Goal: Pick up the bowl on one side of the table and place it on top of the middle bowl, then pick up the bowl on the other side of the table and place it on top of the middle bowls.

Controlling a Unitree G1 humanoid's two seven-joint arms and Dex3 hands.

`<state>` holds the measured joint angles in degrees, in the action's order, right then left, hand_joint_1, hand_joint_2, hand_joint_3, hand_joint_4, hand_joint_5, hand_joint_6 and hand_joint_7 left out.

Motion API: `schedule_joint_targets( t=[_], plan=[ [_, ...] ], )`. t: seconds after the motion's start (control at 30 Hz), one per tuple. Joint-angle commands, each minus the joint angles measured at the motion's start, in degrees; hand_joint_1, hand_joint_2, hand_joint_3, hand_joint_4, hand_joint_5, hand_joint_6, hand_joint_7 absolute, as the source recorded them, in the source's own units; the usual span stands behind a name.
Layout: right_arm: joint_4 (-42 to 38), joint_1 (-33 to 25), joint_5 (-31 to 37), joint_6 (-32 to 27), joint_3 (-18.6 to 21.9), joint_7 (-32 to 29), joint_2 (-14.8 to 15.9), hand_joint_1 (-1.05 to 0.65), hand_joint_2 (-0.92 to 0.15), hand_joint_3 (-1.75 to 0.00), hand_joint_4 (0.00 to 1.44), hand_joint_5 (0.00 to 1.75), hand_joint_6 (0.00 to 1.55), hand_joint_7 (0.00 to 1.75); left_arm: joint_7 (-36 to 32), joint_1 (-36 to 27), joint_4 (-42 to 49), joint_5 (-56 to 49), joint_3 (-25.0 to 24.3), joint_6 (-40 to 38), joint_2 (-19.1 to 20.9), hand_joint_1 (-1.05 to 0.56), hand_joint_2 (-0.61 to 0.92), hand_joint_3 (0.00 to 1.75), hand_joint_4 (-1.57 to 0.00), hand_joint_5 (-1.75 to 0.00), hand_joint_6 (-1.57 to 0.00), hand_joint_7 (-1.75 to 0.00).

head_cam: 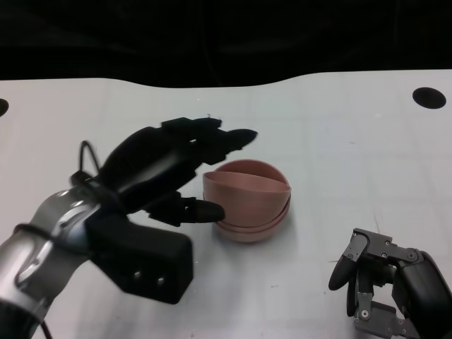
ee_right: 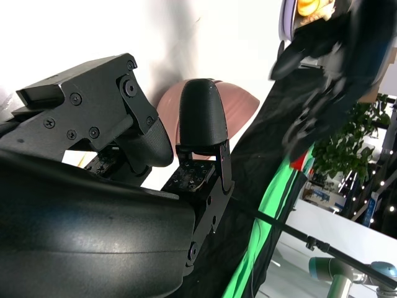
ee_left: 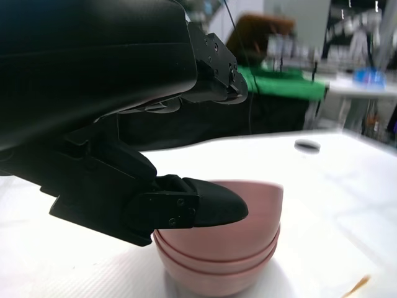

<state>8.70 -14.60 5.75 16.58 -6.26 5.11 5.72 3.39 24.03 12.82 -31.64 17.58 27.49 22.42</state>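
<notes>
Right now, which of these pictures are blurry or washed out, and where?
Head view: sharp except for the blurred left arm, evenly lit, the bowl stack casting a soft shadow. Left wrist view: the left hand is a dark mass up close, the background behind the table blurred. Right wrist view: the table is blown out white, the right hand in focus.

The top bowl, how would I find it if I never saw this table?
Start at the white table and find the pink stack of bowls near its middle, beside the left hand. The top bowl is the one sitting crooked, its rim tilted, while the bowls beneath lie flat and nested.
</notes>
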Motion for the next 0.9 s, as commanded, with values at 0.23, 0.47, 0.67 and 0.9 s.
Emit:
schedule_joint_targets(
  t=[0.23, 0.47, 0.67, 0.9],
  plan=[
    [-0.28, -0.06, 0.13, 1.01, 0.46, -0.14, 0.29, -0.03, -0.33, -1.54, 0.89, 1.75, 0.81, 1.48, -6.93, -12.33, -1.46, 15.2, -8.07, 10.56, -7.93, -0.54, 0.92, 0.36, -0.1, -0.93, -0.48, -0.14],
    [0.16, -0.27, -0.43, -0.03, 0.32, 0.13, 0.11, -0.03, -0.33, -1.54, 0.89, 1.75, 0.81, 1.48, -6.0, -18.98, -1.17, 25.02, -10.43, 15.15, -14.22, -0.42, 0.92, 0.34, -0.18, -1.46, -0.29, -0.99],
    [0.68, -0.68, -0.77, -0.56, 0.3, 0.33, 0.15, -0.04, -0.33, -1.54, 0.91, 1.75, 0.81, 1.48, -2.45, -28.44, -8.56, 34.19, -9.26, 10.01, -17.96, -0.23, 0.74, 0.7, -0.33, -1.67, -0.31, -1.42],
    [0.43, -0.49, -0.53, -0.2, 0.38, 0.3, 0.27, -0.02, -0.33, -1.53, 0.91, 1.75, 0.81, 1.48, 0.69, -32.93, -13.65, 40.03, -9.92, 4.89, -20.07, -0.22, 0.76, 0.68, -0.58, -1.59, -0.56, -1.35]
  ],
)
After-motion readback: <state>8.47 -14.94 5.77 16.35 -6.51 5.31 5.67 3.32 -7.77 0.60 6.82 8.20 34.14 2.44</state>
